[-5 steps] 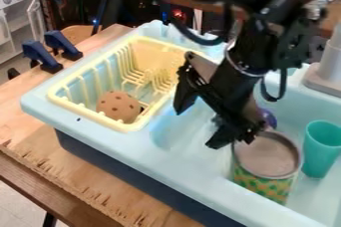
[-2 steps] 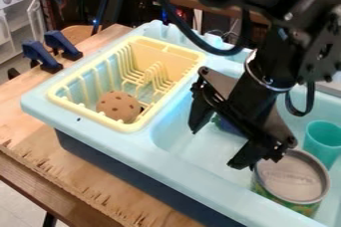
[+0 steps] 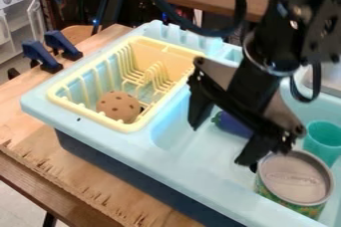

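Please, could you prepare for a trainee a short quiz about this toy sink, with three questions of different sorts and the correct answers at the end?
1. What lies in the pale yellow plastic dish rack?
A) a purple toy eggplant
B) a round brown toy with dark spots
C) a patterned can

2. True or false: the two fingers of the black gripper stand apart.

3. Fill in the colour: in the light blue plastic sink, the round can with a grey top and a green and yellow pattern is beside a ____ plastic cup.

Key: 1 B; 2 true; 3 teal
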{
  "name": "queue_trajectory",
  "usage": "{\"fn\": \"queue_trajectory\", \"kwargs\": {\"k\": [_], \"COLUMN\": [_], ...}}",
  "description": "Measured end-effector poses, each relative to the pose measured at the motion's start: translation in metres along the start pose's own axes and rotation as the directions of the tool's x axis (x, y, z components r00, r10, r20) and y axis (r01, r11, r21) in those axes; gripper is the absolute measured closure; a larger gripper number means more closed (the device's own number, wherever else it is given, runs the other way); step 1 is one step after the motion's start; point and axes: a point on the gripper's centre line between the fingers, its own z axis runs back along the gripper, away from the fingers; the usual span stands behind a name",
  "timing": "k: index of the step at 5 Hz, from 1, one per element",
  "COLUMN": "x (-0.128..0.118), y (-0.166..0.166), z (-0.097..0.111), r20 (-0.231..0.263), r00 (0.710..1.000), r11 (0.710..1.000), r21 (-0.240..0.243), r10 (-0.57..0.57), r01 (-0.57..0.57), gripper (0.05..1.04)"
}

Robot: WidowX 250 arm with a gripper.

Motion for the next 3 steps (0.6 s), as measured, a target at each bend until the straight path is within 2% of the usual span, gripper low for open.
{"fn": "queue_trajectory", "kwargs": {"k": [1,2,3], "x": [0.000,-0.006,-0.024], "y": [0.022,0.036,0.034], "z": [0.021,0.055,0.060], "r20": [0.024,0.059,-0.156], "r00": [0.999,0.994,0.985], "r11": [0.999,0.996,0.965], "r21": [0.021,-0.016,-0.238], "r10": [0.047,0.089,0.070], "r01": [-0.047,-0.088,-0.106], "gripper": [0.082,0.082,0.082]}}
